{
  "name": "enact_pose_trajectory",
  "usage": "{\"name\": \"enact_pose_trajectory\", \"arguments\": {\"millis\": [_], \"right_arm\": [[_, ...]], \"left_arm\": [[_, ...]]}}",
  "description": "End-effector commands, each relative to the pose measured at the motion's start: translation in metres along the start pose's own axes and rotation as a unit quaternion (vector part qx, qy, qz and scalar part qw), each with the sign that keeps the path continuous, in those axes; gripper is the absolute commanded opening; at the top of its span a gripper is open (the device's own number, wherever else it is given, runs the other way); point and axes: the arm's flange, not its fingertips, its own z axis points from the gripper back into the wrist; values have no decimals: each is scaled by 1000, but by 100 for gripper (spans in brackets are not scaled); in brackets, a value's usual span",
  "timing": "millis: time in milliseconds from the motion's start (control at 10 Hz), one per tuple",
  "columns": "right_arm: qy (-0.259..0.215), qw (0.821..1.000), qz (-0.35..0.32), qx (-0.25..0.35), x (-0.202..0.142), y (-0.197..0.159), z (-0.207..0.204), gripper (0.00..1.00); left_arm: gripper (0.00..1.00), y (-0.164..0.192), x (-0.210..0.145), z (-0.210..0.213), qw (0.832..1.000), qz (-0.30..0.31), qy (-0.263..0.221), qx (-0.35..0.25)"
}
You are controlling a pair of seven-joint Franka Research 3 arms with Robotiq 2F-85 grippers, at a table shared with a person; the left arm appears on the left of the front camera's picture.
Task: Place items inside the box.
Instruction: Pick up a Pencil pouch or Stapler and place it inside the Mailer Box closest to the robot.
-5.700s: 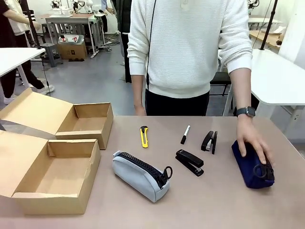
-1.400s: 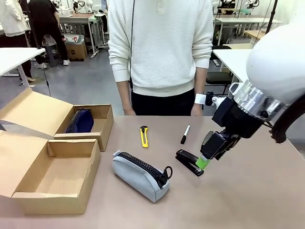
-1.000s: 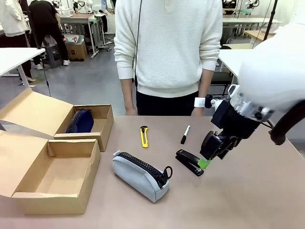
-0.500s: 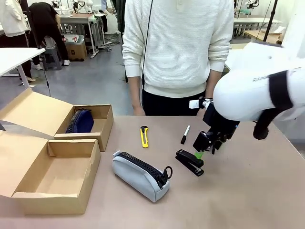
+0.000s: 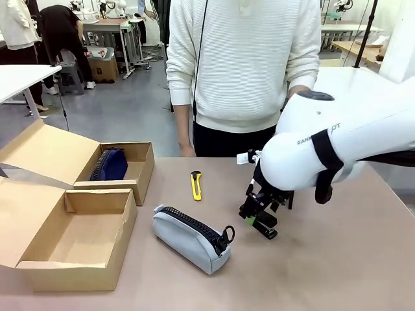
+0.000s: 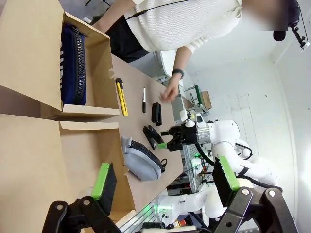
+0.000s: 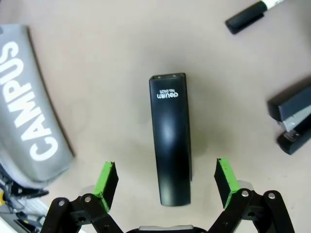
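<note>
A black stapler [image 7: 170, 138] lies lengthwise between the fingers of my right gripper [image 7: 165, 177], which is open and just above it. From the front, the right gripper [image 5: 256, 217] hovers over that stapler [image 5: 266, 228] at table centre-right. The grey "CAMPUS" pouch [image 5: 191, 238] lies left of it, and the yellow utility knife [image 5: 196, 184] farther back. The dark blue pouch [image 5: 110, 164] rests in the far box [image 5: 110, 191]. The marker [image 7: 250, 14] and a second stapler [image 7: 294, 121] lie beyond. My left gripper [image 6: 164, 177] stands open off to the side.
The near cardboard box [image 5: 71, 275] sits open at the front left with its lid flap folded out. A person in a white sweater [image 5: 243, 65] stands at the far edge, one hand [image 6: 170, 92] raised above the table. The table's front right is bare.
My right arm has swung left and come down over the stapler, jaws staying open. Earlier still, the dark blue pouch went from the table's right into the far box.
</note>
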Motion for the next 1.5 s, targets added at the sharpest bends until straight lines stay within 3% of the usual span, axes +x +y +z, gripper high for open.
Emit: {"name": "enact_pose_trajectory", "arguments": {"millis": [0,200,300,400,500,600,700,1400], "right_arm": [[13,999,-15,-36,11,11,-11,100],[14,999,-19,-44,11,15,-18,100],[14,999,-9,-46,11,17,-18,41],[15,999,-3,-41,11,19,-18,41],[18,999,-4,-45,11,20,-19,0],[19,999,-4,-46,11,19,-18,36],[19,999,-6,-46,11,19,-18,0],[24,998,-5,-58,10,23,-18,0]], "left_arm": [[100,0,-1,2,1000,-14,0,-7],[100,0,-1,2,1000,-14,0,-7],[100,0,-1,2,1000,-14,0,-7],[100,0,-1,2,1000,-14,0,-7],[100,0,-1,2,1000,-14,0,-7],[100,0,-1,2,1000,-14,0,-7],[100,0,-1,2,1000,-14,0,-7],[100,0,-1,2,1000,-14,0,-7]]}}
